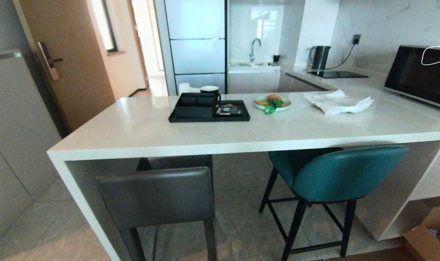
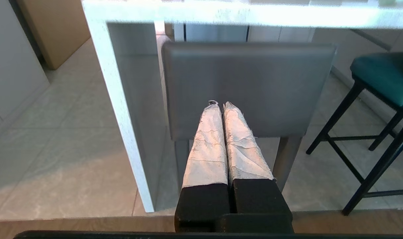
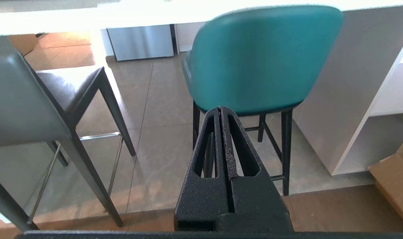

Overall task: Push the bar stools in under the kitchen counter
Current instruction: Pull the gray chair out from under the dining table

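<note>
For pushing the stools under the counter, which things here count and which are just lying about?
Job: grey stool, teal stool, kitchen counter, left hand and right hand, both shut.
Lying about: black tray, fruit plate, white cloth, kettle, microwave.

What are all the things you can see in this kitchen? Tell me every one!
Kitchen counter: one, white, across the middle.
Bar stools: two; dark grey at the counter's left end, teal to its right, seats partly under the worktop.
Tray: one, black, on the counter, holding a black box and mug.
Plate: one, pale green, with food, right of the tray.
Cloth: one, white, further right.
Kettle: one, dark, back worktop.
Microwave: one, black, far right.
Tap: one, silver, at the back.
Cardboard box: one, brown, floor, right.
Left hand: shut, pointing at the grey stool.
Right hand: shut, pointing at the teal stool.
</note>
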